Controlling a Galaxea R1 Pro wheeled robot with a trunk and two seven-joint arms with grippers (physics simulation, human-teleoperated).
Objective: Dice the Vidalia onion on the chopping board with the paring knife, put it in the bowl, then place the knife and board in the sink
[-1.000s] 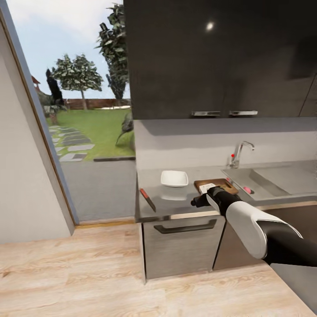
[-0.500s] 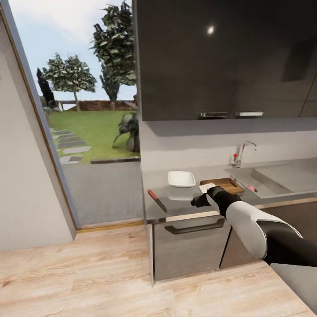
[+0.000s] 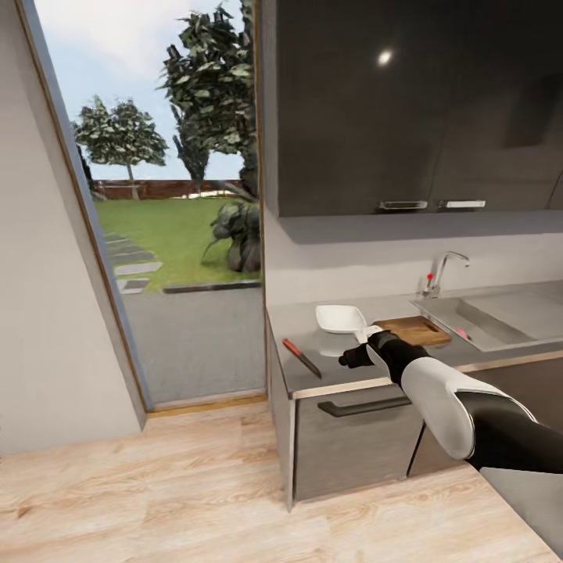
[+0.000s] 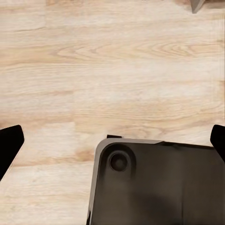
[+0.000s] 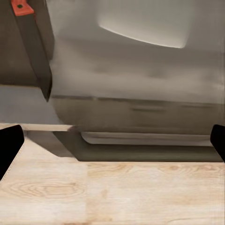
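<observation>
The paring knife (image 3: 301, 357), red handle and dark blade, lies near the left end of the grey countertop (image 3: 344, 366). Its blade (image 5: 35, 51) also appears in the right wrist view. The white bowl (image 3: 341, 318) (image 5: 145, 21) stands behind my right gripper (image 3: 349, 359), which hovers open over the counter's front edge between knife and bowl. The brown chopping board (image 3: 414, 330) lies right of the bowl, beside the sink (image 3: 508, 313). A small pink onion (image 3: 463, 334) rests in the basin's near corner. My left gripper (image 4: 112, 147) is open above the floor.
A chrome faucet (image 3: 442, 273) with a red knob rises behind the sink. Dark wall cabinets (image 3: 414, 102) hang above the counter, and a drawer front with a handle (image 3: 363, 407) is below it. Left of the counter, an open doorway (image 3: 180, 258) looks onto a garden. Wooden floor (image 3: 156, 485) lies ahead.
The whole head view has shifted: counter, bowl, knife and board now sit further right in the picture. My right arm keeps the same pose in front of the camera.
</observation>
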